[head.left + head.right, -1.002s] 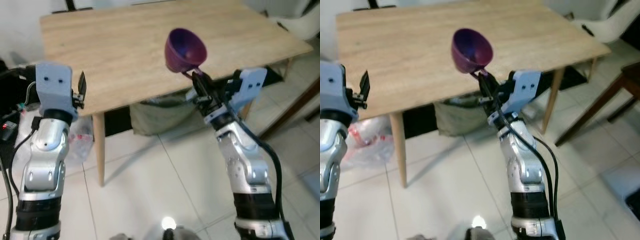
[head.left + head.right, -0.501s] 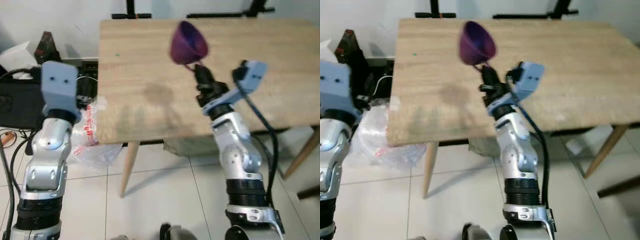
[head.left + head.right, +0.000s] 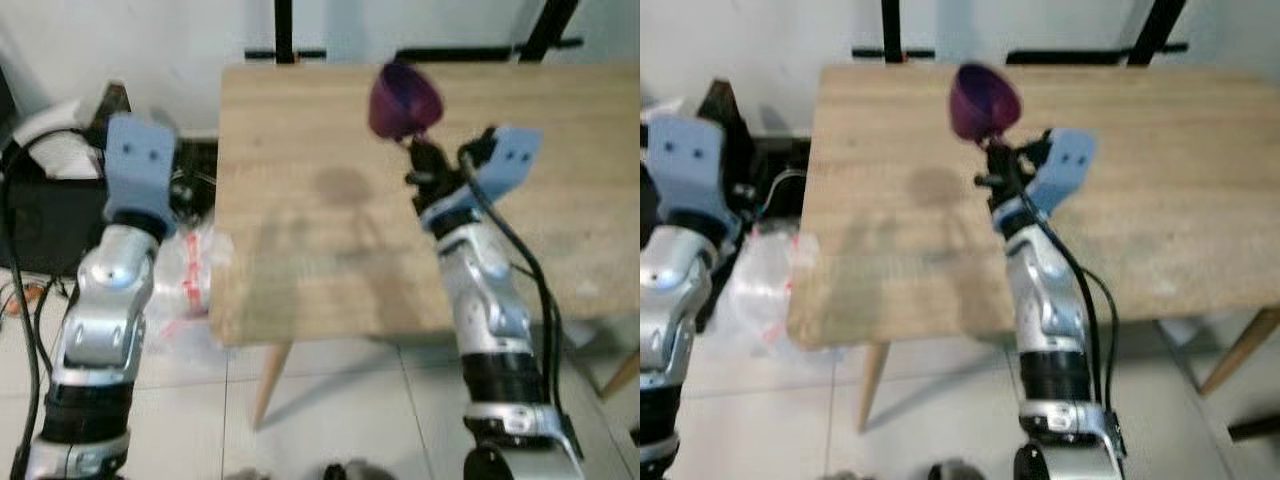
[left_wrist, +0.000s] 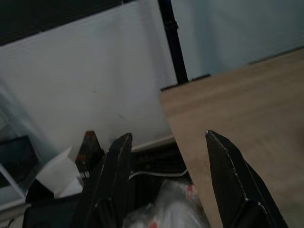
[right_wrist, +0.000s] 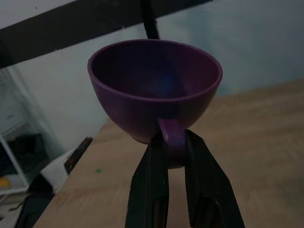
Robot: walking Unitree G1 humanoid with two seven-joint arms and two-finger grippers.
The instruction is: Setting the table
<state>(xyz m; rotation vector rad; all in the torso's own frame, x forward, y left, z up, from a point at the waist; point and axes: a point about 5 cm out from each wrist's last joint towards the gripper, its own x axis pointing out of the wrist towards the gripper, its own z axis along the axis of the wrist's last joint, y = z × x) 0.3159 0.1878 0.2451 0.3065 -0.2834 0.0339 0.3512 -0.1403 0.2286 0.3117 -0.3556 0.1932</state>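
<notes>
Looking down from the head camera, I have the wooden table (image 3: pixel 330 240) spread across the view in front of me, its near edge just ahead of both arms and its top bare where I can see it. Off its left end sits a clutter of dark gear and a plastic bag (image 3: pixel 190 280) on the floor.

My right arm reaches out over the table, and the right gripper (image 5: pixel 175 156) carries a purple cup (image 5: pixel 154 88) up in the air, well above the wood. The cup sits directly beyond the fingertips, mouth tilted upward and slightly back toward me, its handle pointing back down into the claw. The two black fingers are pinched nearly together on that handle, one on each side, and nothing else touches the cup.

What matters for the next move, as I judge it, is that the tabletop lies straight below the cup, so the placement is a descent, with a tilt to bring the base level.

My left gripper (image 4: pixel 166 175) hangs idle off the table's left end, fingers spread wide apart with nothing between them, so the right arm is plainly the one to finish this.
</notes>
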